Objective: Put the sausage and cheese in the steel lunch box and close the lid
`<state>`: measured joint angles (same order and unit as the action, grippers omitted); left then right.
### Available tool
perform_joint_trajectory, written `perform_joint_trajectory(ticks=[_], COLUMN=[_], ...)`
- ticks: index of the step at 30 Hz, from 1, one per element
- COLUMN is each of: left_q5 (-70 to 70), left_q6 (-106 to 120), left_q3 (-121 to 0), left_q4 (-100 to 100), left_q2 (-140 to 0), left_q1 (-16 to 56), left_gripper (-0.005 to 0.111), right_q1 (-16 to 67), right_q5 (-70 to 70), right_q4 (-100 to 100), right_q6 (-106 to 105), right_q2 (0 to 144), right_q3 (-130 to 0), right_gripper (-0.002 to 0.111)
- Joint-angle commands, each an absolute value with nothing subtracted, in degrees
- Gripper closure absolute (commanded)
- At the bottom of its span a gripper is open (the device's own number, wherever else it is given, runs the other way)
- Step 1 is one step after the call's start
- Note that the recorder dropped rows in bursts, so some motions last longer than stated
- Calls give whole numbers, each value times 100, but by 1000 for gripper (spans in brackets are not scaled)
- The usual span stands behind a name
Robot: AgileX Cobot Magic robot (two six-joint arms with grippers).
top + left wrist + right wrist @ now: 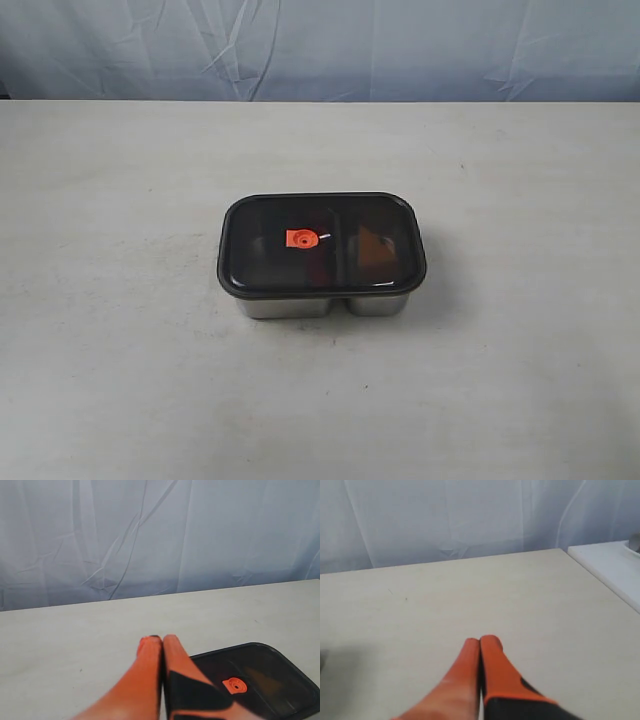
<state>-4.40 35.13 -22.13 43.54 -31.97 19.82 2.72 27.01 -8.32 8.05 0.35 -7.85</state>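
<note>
The steel lunch box (300, 306) stands mid-table with the dark smoky lid (322, 245) lying flat on top, its orange-red valve (300, 239) at the centre. Through the lid a dim orange wedge, the cheese (375, 247), shows in the right compartment. I cannot make out the sausage under the lid. Neither arm appears in the exterior view. In the left wrist view my left gripper (157, 640) is shut and empty, beside the lid (270, 680) and apart from it. My right gripper (480, 641) is shut and empty over bare table.
A pale wrinkled curtain (320, 45) hangs behind the far table edge. In the right wrist view a white ledge (612, 567) adjoins the table's side. The beige table (120, 350) surrounds the box on all sides.
</note>
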Motion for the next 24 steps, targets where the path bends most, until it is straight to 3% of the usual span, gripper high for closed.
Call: perform_joint_trajectory(ticks=[1,24], left_q5=[-383,-383], left_q6=[3495,3495], left_q3=[-2204,-2204], left_q4=[4357,4357], left_q2=[-3176,-3176], left_q1=[1959,1959], left_gripper=[107,107], right_q1=[136,136], right_q5=[2521,2120], right_q4=[-728,-389], right_q6=[561,-173], right_q2=[0,0], right_q3=[-653,0], right_gripper=[109,109])
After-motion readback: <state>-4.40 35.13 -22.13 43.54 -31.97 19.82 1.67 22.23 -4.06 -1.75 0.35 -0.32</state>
